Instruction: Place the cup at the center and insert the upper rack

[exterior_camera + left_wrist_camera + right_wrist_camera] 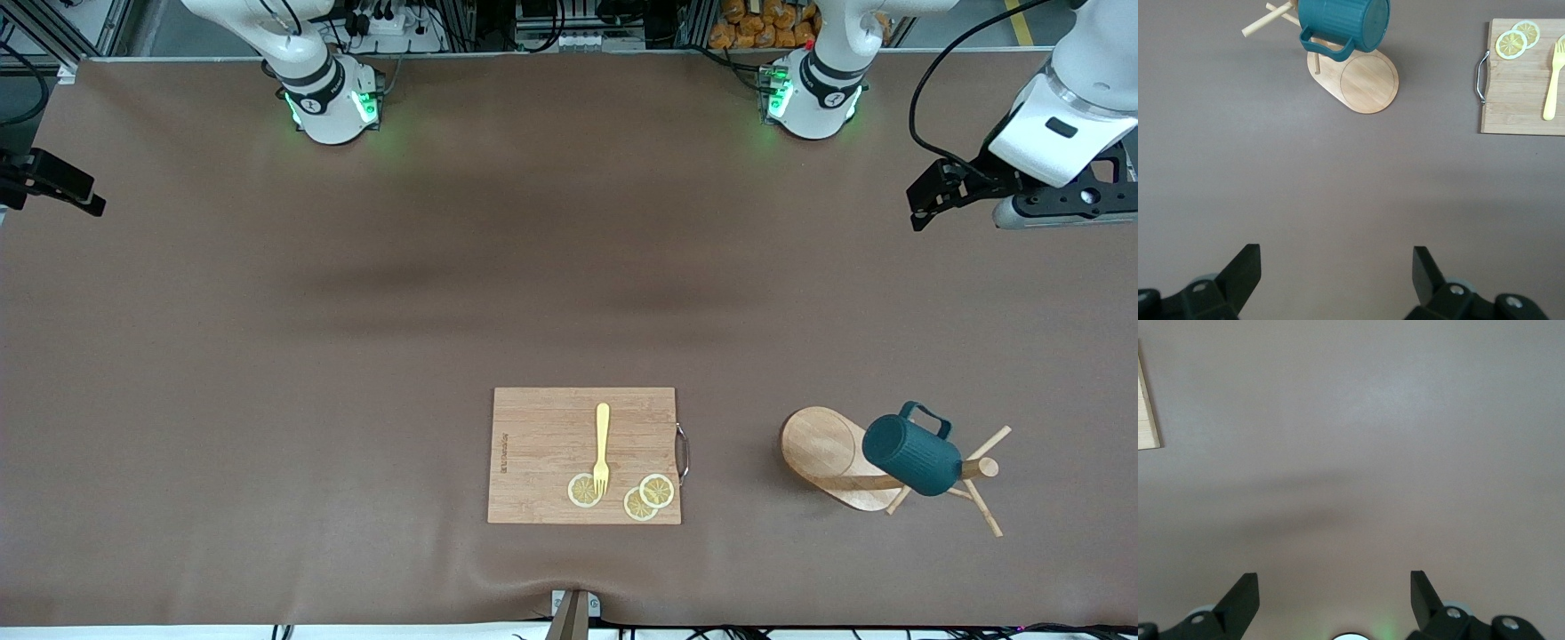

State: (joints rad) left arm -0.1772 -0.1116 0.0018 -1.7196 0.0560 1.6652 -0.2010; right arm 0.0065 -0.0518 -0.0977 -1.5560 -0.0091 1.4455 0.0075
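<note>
One cup, one rack, one board, one fork (three lemon slices).

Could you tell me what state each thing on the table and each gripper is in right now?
cup: on its side, hung on a peg of the upright rack.
upper rack: upright, standing on the table.
cutting board: flat, carrying fork and slices.
fork: lying flat, tines on a lemon slice.
lemon slices: three, flat.
left gripper: open, empty, waiting.
right gripper: open, empty, waiting.

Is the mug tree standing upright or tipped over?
Standing upright. The mug tree stands upright, oval base flat on the table, pole pointing up, and the teal mug is hung on a peg.
</note>
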